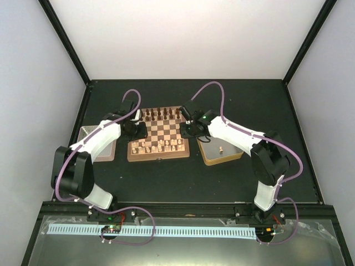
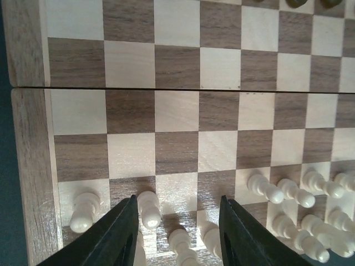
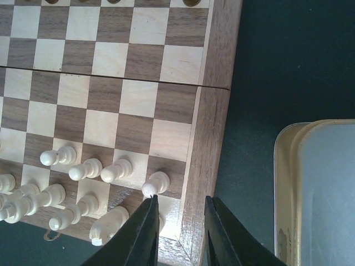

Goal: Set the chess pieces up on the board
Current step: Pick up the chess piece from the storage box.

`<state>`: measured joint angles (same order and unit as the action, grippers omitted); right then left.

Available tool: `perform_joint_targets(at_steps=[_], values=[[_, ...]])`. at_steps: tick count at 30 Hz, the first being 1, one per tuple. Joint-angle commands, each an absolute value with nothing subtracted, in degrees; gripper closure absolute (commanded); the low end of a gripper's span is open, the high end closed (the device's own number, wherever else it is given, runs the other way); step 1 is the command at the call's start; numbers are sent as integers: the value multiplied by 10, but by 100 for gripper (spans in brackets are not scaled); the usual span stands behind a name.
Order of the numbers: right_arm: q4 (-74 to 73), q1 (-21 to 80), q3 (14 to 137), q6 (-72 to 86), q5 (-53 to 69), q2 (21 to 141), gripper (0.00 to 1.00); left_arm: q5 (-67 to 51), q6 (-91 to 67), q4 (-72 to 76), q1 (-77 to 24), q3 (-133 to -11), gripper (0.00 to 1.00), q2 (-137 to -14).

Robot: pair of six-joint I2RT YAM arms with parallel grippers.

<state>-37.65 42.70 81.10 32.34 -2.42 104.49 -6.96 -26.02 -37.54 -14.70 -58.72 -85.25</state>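
Chess pieces (image 2: 288,191) in pale wood fill most of the two rows of the board (image 1: 161,132) nearest the arm bases, and dark chessmen (image 1: 161,113) line its far rows. The middle squares are bare. I see the left tool (image 2: 177,200) over the middle rows by the board's left edge. Its jaws stand apart, and nothing looks clamped. The right tool (image 3: 181,200) hangs over the middle rows at the board's right edge. Its jaws are close, with only a narrow gap, and I cannot tell whether they pinch anything. A gold-rimmed tin (image 1: 224,159) sits on the desk (image 1: 222,100) just right of the board, not touching it. One pale piece (image 1: 221,149) is in the tin. A grey tray (image 1: 100,152) lies left of the board.
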Motion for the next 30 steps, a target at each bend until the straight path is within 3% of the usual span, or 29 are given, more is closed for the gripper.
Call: perform_joint_targets(at_steps=[1,13,18,30], values=[[-351,425,802,331,-24,1023,75,-45,-230,-446,-156,-636,59,-896],[-354,424,797,333,-39,1005,76,-9,-221,-477,-173,-643,70,-945],[-354,424,797,333,-39,1005,76,-1,-224,-476,-174,-646,78,-947],[-358,424,798,332,-39,1003,77,1,-227,-473,-174,-649,77,-949]])
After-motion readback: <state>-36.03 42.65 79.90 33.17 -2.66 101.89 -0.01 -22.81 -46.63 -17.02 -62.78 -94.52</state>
